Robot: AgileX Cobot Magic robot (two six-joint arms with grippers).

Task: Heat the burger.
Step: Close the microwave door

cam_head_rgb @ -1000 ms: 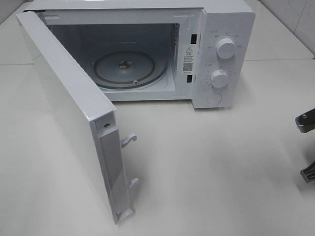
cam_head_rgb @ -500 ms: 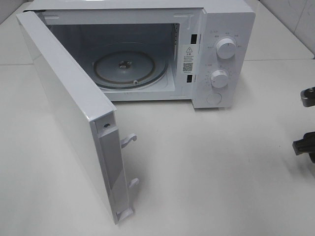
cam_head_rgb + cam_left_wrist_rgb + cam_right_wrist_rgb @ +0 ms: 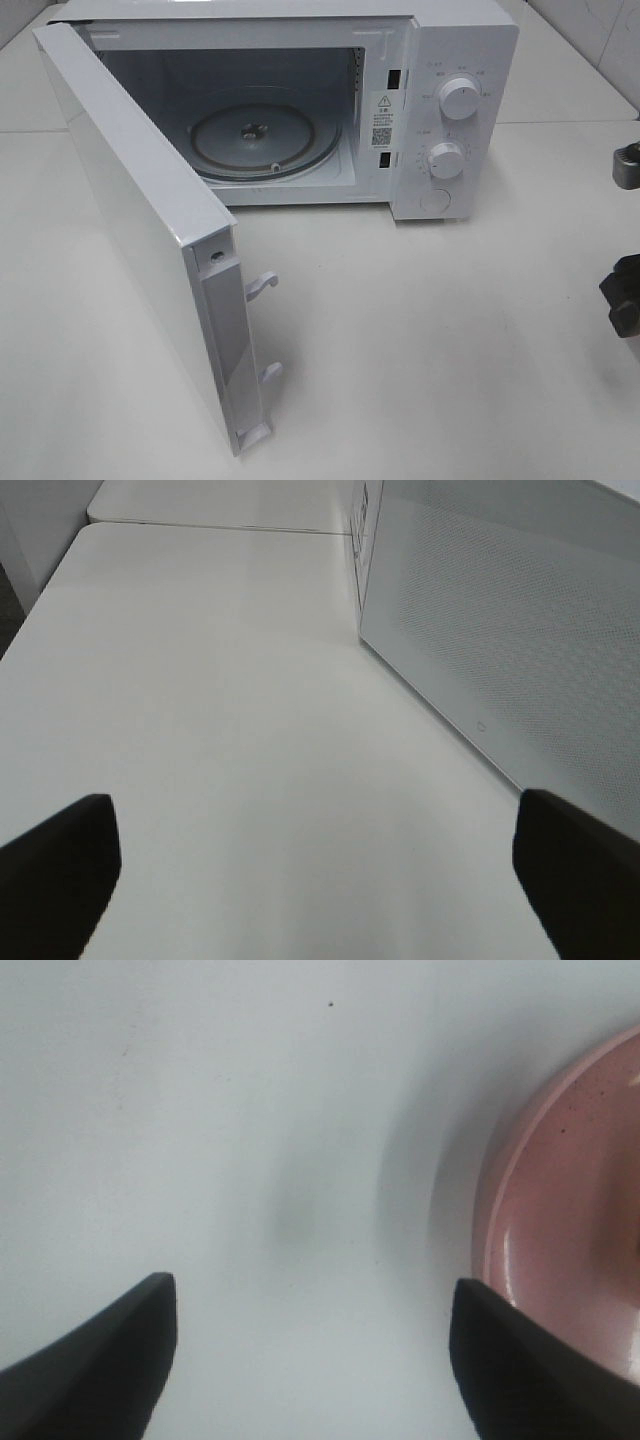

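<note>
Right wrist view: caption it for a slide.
Open right gripper above the white table, beside a pink plate's rim.

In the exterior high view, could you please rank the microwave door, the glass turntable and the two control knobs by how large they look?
1. Microwave door, largest, though it swings toward the camera.
2. Glass turntable.
3. Upper knob and lower knob: too alike to rank.
</note>
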